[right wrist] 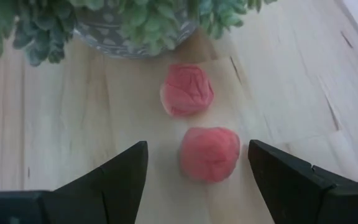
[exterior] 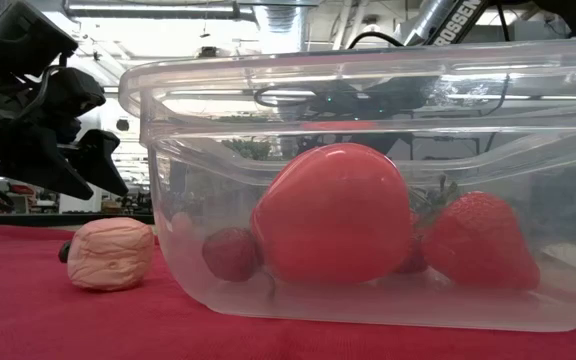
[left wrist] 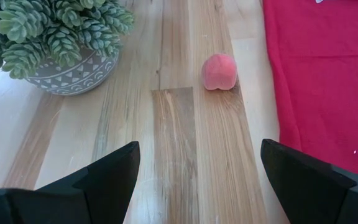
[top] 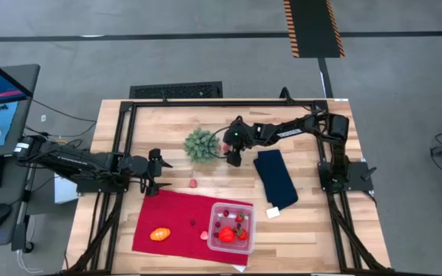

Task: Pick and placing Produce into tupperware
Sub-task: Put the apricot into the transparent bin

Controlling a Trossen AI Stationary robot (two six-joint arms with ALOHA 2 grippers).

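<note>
The clear tupperware [top: 231, 228] [exterior: 368, 190] stands on the red cloth [top: 176, 218] and holds a big red fruit [exterior: 333, 212], a strawberry [exterior: 478, 240] and a small dark red piece [exterior: 232, 253]. An orange oval [top: 159, 234] and a pink bit [exterior: 110, 254] lie on the cloth beside it. A pink peach [top: 194, 183] [left wrist: 219, 71] rests on the wood ahead of my open left gripper [top: 156, 173] [left wrist: 197, 180]. My right gripper [top: 233, 153] [right wrist: 197, 177] is open beside the green plant [top: 201, 144]. Its fingers flank a red piece [right wrist: 209, 154], and a second piece [right wrist: 187, 90] lies just beyond.
The potted green plant [left wrist: 61, 37] [right wrist: 123, 18] stands close behind the two red pieces. A dark blue folded cloth [top: 276, 178] lies right of the right gripper, with a small white object [top: 273, 212] at its near end. A black frame [top: 121, 146] borders the table.
</note>
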